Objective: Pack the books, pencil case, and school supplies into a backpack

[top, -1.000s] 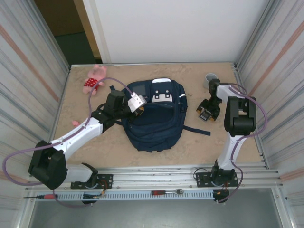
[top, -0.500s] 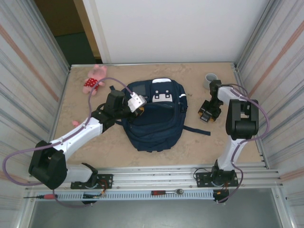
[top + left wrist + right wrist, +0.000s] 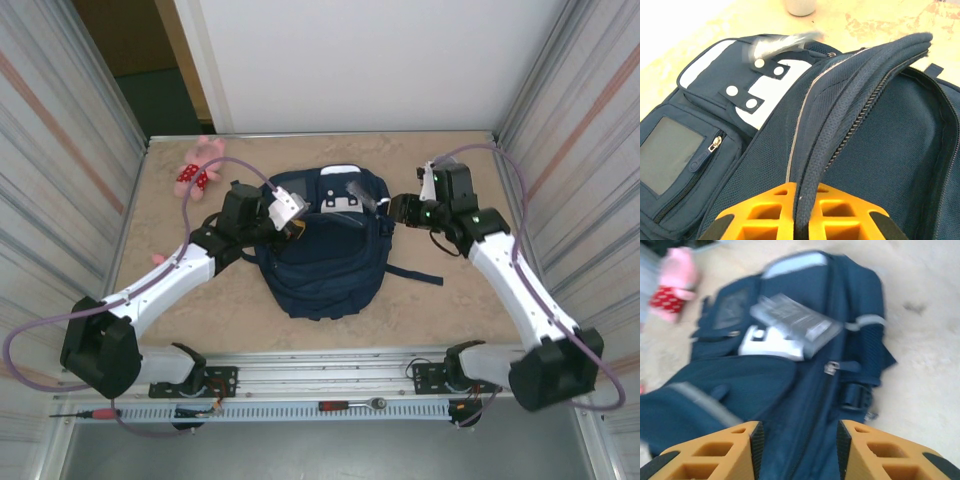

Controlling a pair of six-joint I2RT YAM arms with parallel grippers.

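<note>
The navy backpack (image 3: 325, 270) lies in the middle of the table with its main zip open. My left gripper (image 3: 290, 218) is shut on the zip edge of the opening (image 3: 812, 165) and holds it up. A small clear-grey pack (image 3: 360, 193) of school supplies, blurred, is over the white patches at the backpack's top (image 3: 795, 322). My right gripper (image 3: 388, 208) hovers at the backpack's upper right, open, with nothing between its fingers (image 3: 799, 440). The books and the pencil case are out of view.
A pink plush toy (image 3: 200, 165) lies at the back left of the table. In the left wrist view a grey cup (image 3: 800, 6) stands beyond the backpack's top. A loose strap (image 3: 415, 273) trails right of the backpack. Striped curtains close in both sides.
My right arm has swung left from the table's right side to the backpack's upper right corner. The clear-grey pack now shows over the backpack's top. The left arm has stayed put.
</note>
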